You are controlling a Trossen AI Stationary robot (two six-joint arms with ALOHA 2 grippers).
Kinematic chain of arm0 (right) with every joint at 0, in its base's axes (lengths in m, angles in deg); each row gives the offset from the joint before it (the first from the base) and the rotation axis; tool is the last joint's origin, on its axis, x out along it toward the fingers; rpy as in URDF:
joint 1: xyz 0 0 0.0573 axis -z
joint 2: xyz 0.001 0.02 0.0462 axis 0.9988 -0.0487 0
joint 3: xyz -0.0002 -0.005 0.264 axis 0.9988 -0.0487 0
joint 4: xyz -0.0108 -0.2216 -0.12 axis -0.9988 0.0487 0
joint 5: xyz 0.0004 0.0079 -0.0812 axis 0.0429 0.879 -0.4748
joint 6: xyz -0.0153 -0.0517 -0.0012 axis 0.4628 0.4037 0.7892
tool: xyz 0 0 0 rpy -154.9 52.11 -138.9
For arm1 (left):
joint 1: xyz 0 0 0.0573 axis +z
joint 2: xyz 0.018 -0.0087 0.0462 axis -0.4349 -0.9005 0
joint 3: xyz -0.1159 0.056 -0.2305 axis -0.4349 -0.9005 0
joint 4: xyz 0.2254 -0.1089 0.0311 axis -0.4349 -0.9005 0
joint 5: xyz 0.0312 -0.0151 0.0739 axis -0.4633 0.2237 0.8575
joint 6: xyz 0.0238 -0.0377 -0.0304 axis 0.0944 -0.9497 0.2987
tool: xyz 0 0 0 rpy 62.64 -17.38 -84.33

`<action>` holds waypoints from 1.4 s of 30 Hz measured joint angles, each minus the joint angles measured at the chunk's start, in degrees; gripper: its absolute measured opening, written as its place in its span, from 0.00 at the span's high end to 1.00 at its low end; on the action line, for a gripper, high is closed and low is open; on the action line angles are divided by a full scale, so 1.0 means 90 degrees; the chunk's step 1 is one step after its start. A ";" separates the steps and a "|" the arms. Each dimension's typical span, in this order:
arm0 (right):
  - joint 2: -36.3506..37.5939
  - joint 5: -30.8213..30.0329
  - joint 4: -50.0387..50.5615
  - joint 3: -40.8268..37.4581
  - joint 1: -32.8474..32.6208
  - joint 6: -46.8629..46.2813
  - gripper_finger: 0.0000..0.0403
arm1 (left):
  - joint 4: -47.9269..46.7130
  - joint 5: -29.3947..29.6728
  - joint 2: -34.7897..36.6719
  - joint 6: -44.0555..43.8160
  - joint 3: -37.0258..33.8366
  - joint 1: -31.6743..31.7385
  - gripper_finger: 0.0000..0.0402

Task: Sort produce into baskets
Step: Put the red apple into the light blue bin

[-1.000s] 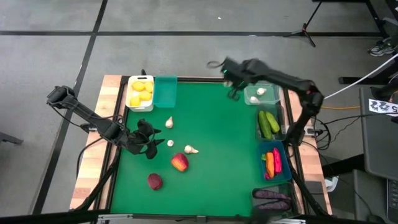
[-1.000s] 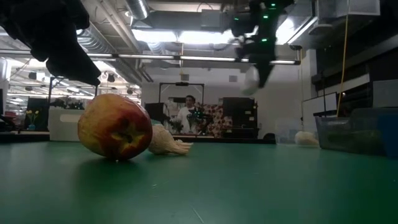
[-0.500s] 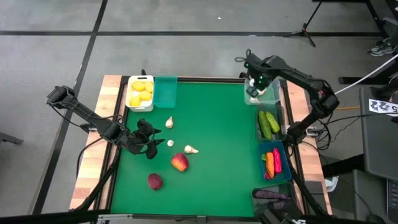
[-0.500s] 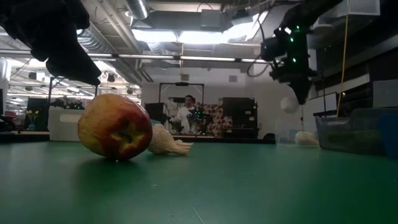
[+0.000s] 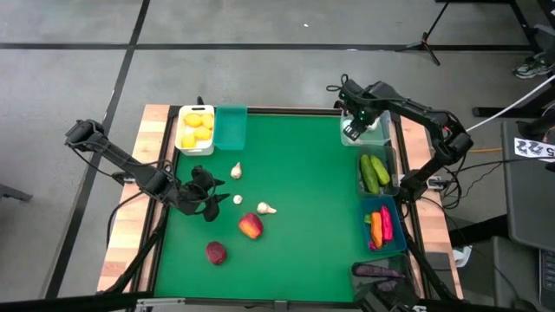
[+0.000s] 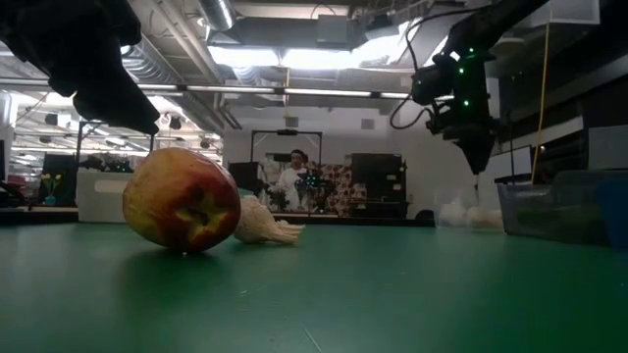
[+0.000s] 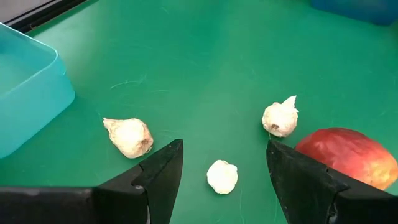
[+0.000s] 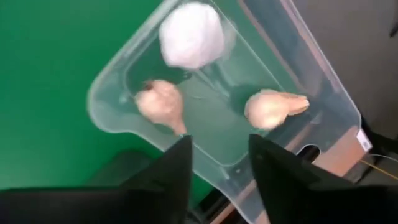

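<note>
- Here we note the green table mid-frame in the high view; garlic step in hand.
- Right gripper, upper right, hangs over the clear basket, jaws released, empty; three garlic bulbs lie inside.
- Left gripper, jaws spread, hovers centre-left above a loose garlic.
- Next, we judge: left descends and closes on it.

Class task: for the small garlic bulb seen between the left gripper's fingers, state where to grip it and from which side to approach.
Grip the garlic bulb across its rounded middle, coming straight down from above: it lies alone on the green mat, and the open left gripper is still above and short of it.
</note>
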 joint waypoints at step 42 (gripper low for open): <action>0.0763 0.1699 -0.0084 0.1750 -0.5152 -0.0865 0.44 | -0.1396 -0.3621 -0.2173 0.3149 0.2930 -0.1480 0.44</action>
